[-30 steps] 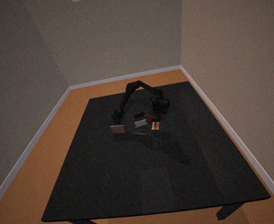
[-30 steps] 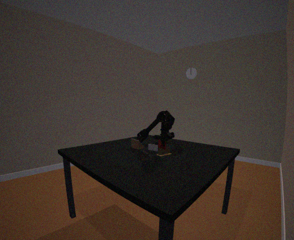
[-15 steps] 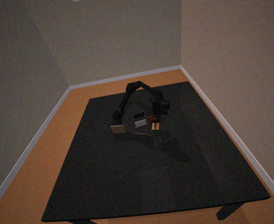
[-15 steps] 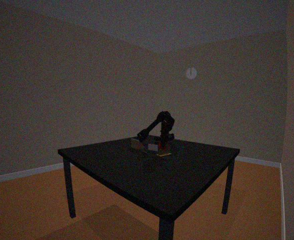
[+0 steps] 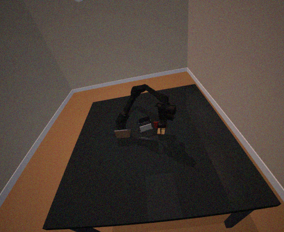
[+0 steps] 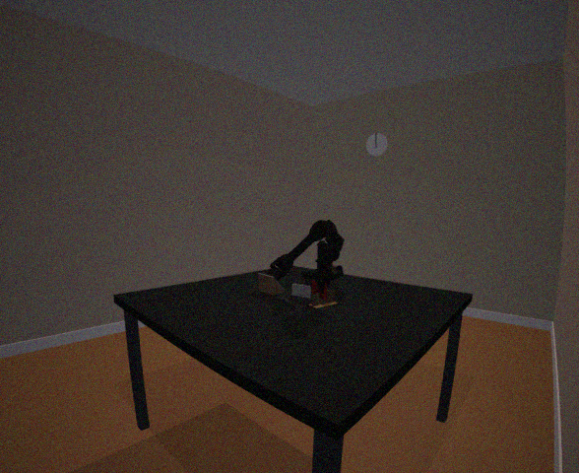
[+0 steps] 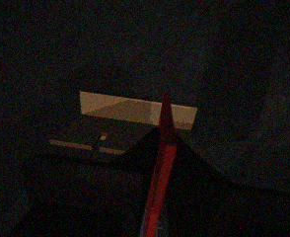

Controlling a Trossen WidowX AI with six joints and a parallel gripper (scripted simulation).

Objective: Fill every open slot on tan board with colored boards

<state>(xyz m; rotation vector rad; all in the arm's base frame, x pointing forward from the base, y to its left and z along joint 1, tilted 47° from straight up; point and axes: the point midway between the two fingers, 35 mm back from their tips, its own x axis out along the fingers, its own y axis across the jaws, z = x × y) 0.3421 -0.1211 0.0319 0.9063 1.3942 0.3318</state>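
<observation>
Top: tool clamped on red board, at tan board.

Exterior: red board upright beside tan board; seating unclear.

Wrist: red board crosswise to tan board, leaning in view. Slight twist or notch offset could jam it, tipping tan board.

Dim light throughout, with grain over everything. Around the room, plain grey-brown walls, meeting in corners, with a pale baseboard along the foot. Overhead in the exterior view, a blue-grey ceiling. High on one wall, a round pale disc with a dark upright mark. Below, an orange-brown floor with darker shadowed patches. Standing on it, a black table on straight dark legs. In the wrist view, mostly near-black surroundings.
</observation>
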